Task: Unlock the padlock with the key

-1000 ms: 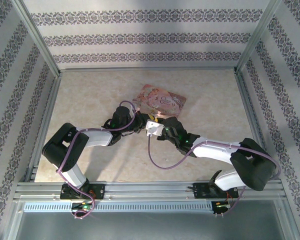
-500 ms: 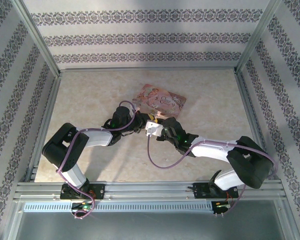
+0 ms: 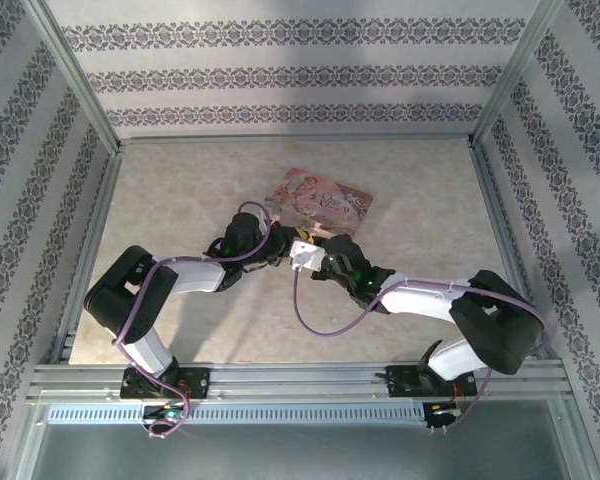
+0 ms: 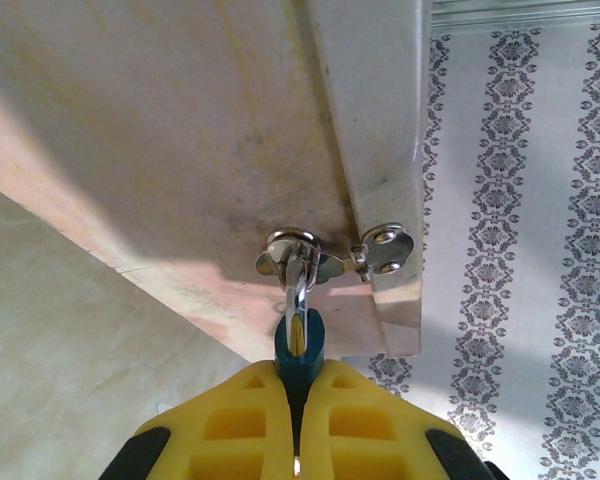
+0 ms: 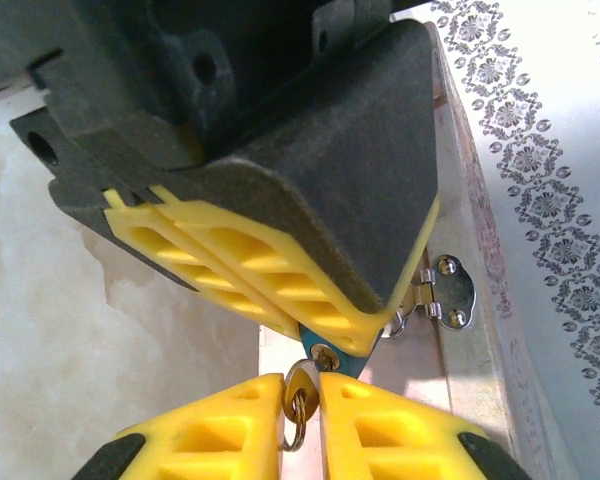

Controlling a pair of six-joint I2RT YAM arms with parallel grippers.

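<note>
L gripper (image 4: 300,380), lower centre of left wrist view, pinches padlock (image 4: 300,345) body to steady it, shackle thru hasp (image 4: 380,250) of pink box (image 4: 180,150). R gripper (image 5: 302,398) fingers clamp key (image 5: 300,382) at keyhole, prob for turning.

Top camera looks down from behind — close wrist cameras share the padlock (image 4: 311,346).

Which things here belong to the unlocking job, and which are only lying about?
Job: padlock, key, left gripper holding the padlock, right gripper holding the key, pink box, whose hasp carries the padlock.
Lying about: table.
</note>
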